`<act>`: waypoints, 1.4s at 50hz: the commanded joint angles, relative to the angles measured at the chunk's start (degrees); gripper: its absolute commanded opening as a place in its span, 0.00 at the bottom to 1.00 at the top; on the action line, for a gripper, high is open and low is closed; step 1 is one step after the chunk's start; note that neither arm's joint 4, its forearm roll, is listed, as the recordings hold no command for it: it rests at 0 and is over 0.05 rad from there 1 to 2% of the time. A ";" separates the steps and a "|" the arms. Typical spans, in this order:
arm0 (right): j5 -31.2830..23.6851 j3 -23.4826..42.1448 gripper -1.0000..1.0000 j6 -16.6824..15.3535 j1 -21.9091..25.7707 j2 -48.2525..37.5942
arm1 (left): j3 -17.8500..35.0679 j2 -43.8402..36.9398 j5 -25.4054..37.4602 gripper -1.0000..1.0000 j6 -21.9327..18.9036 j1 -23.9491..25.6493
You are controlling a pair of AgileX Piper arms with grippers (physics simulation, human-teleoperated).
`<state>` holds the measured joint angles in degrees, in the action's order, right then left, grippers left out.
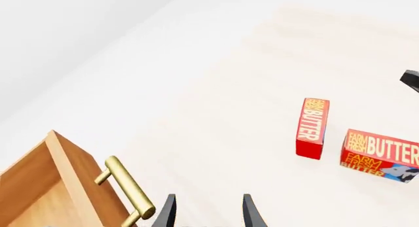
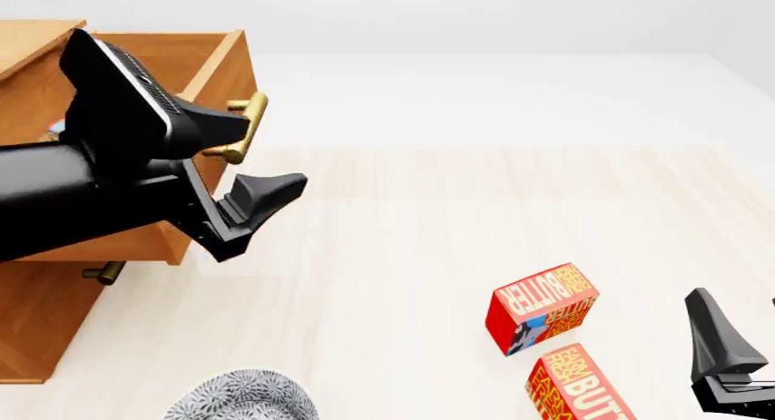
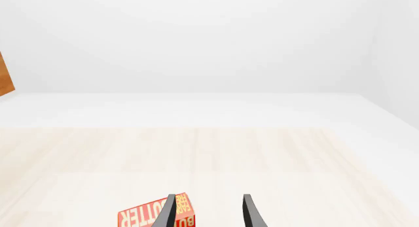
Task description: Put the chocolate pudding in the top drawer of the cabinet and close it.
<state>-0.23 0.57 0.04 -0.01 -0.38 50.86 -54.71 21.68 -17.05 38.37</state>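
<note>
Pale wood bench (image 2: 400,257) under a white, featureless background. Cabinet (image 2: 36,329) stands at the bench's left edge, its top drawer (image 2: 224,66) pulled out, brass handle (image 2: 246,128) facing the open bench.

Left gripper (image 2: 260,202) hangs just in front of the drawer's face, below the handle. Its wrist view shows both fingertips spread apart with bare surface between them: jaws open, holding nothing. Same view catches the drawer's front corner and handle close beside the fingers.

Right gripper (image 2: 723,361) sits low near the right front corner of the bench. Jaws open, empty; a butter box shows just beyond its fingertips in its wrist view.

Two butter boxes (image 2: 542,307) lie together toward the front right, well apart from the cabinet. Patterned plate (image 2: 240,397) at the front edge, left of centre.

Chocolate pudding: not on the open bench in any view. A small sliver of blue and red shows inside the drawer behind the left arm (image 2: 54,125); likely the pudding box, but too hidden to confirm.

Progress, as judged: the placing step looks done, with both grippers empty and the box apparently in the drawer. Closing is left. Drawer is well out; the left gripper is placed to push the front back in.
</note>
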 commanded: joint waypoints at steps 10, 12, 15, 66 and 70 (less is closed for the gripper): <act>0.00 0.00 1.00 -0.01 0.01 -0.01 | -4.13 -4.05 -4.01 1.00 0.18 0.75; 0.00 0.00 1.00 0.00 0.00 -0.01 | -4.40 -4.20 -4.09 1.00 0.18 0.89; 0.00 0.00 1.00 0.02 -0.01 0.00 | -4.96 -4.49 -4.42 1.00 -0.04 0.91; 0.00 0.00 1.00 0.00 0.01 -0.01 | -9.28 -13.31 -10.23 1.00 8.72 -2.03; 0.00 0.00 1.00 0.01 -0.01 0.00 | -9.44 -12.97 -9.97 1.00 9.48 -3.27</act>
<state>-0.23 0.57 0.04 -0.01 -0.38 41.94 -66.37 12.44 -9.78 36.93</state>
